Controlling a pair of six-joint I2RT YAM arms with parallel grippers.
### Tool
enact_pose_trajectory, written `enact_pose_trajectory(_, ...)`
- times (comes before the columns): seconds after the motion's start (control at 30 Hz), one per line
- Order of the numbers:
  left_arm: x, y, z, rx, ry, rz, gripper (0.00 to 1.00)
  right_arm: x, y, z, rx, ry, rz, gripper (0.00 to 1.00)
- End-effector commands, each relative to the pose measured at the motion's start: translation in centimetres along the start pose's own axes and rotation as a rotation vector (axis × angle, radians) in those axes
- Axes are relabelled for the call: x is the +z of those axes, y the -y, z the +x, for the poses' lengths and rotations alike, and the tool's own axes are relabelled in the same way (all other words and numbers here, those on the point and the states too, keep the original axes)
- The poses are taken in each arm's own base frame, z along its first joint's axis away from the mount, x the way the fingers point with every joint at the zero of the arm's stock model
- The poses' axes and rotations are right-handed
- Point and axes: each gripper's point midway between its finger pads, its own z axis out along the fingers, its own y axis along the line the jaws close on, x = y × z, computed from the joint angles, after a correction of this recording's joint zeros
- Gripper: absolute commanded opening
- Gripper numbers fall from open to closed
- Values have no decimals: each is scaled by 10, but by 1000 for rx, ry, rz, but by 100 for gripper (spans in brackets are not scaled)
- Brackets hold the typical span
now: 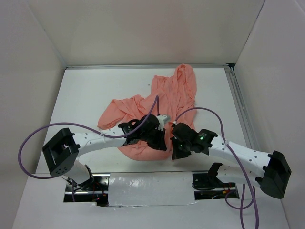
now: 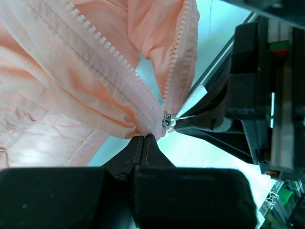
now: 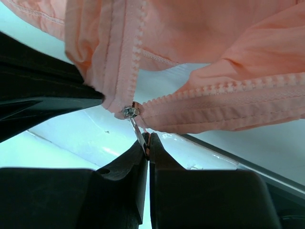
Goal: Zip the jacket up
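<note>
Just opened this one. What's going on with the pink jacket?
Two robot arms are working on a salmon-pink jacket lying crumpled on the white table. The left hand is shut on the jacket's bottom edge beside the base of the zipper, holding it. The right hand is shut on the metal zipper pull. The slider sits at the very bottom and the rows of teeth above it spread apart, so the jacket is not yet zipped.

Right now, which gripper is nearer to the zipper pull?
Right. The right gripper is shut on the zipper pull itself; the left gripper clamps the jacket edge just beside it, not touching the pull.
</note>
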Motion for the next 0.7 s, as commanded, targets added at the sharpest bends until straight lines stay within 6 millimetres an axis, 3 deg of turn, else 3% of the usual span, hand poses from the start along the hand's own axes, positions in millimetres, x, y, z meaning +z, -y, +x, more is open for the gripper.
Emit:
enact_pose_trajectory(0.0,-3,-9,3,39,0,-39,0,-6,-13,-11,-30,46,-43,9)
enact_pose_trajectory(0.27,0,-7,3,58,0,-42,0,-25,-44,-17,-32,28,-204,19)
enact_pose_trajectory(0.37,-2,-3,1,59,12,-31,0,-21,-41,-16,1,-8,-202,17)
enact_pose_trajectory(0.47,-3,1,2,78,17,-10,0,-19,-30,-24,46,19,-160,0)
enact_pose_trajectory(0.67,-5,4,4,107,22,5,0,-33,-14,-61,101,216,-60,0)
